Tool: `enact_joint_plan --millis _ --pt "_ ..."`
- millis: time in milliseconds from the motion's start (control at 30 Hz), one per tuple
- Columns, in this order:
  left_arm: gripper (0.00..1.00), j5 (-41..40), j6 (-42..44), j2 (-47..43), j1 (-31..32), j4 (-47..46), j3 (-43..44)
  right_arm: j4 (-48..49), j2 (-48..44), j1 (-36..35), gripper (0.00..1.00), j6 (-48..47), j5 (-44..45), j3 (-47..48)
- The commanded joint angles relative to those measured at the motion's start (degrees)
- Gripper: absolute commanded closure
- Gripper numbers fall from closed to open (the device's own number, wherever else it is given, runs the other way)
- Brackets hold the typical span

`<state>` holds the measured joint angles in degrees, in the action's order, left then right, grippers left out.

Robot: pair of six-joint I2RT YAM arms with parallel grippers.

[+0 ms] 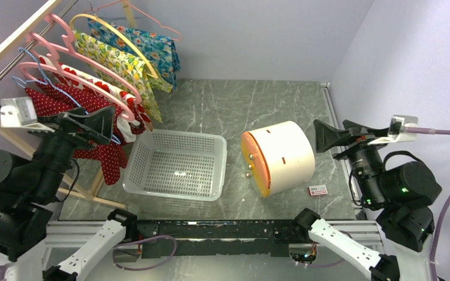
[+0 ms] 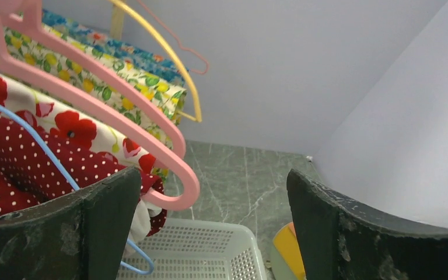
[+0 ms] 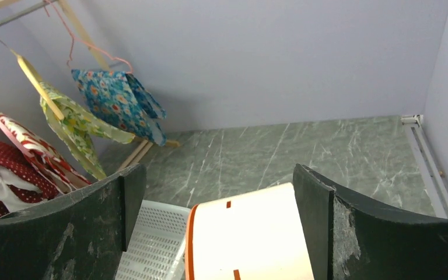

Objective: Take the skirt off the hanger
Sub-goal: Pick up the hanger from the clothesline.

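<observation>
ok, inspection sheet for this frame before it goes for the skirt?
Surface: marbled grey-green table, no spills seen.
Job's things: red polka-dot skirt on blue wire hanger, on the rack.
Clutter: white basket; white drum with an orange rim, lying on its side; small card; three floral garments on pink and yellow hangers.
Grippers: left gripper open, close beside the skirt, contact unclear; right gripper open, holding nothing.
Cables: purple cable off the right wrist, clear of the table.
Surroundings: plain lilac walls; nothing else seen.
</observation>
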<state>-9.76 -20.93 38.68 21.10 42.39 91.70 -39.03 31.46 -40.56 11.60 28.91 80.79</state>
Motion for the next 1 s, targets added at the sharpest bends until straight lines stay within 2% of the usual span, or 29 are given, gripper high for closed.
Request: enact_joint_plan --millis 0,233,367,500,633,800,967 --pt "0.02 3.5 -2.6 -0.8 -3.7 -2.7 -3.9 3.6 1.4 -2.5 0.00 -0.6 5.9 -2.6" --pt "0.03 7.5 -5.6 -1.9 -9.4 -4.3 -10.1 4.0 5.6 -6.3 0.00 1.5 18.1 -5.7" --pt "0.04 9.7 -7.0 -3.0 -11.8 -3.9 -12.6 5.8 7.1 -7.9 0.00 1.0 20.6 -8.2" --pt "0.04 11.1 -7.6 -4.4 -13.5 -2.6 -13.4 7.5 7.9 -9.0 0.00 -0.2 18.9 -10.4" --pt "0.05 11.8 -7.8 -5.4 -14.5 -0.1 -11.5 8.0 7.7 -9.8 0.00 2.7 17.5 -11.6" --pt "0.07 9.6 -7.9 -5.4 -15.2 4.6 -7.3 10.2 8.7 -10.2 0.00 -0.2 9.1 -11.7" --pt "0.12 5.4 -8.6 -0.7 -15.5 13.6 -2.0 9.7 13.5 -10.4 0.00 -1.5 1.5 -8.9"
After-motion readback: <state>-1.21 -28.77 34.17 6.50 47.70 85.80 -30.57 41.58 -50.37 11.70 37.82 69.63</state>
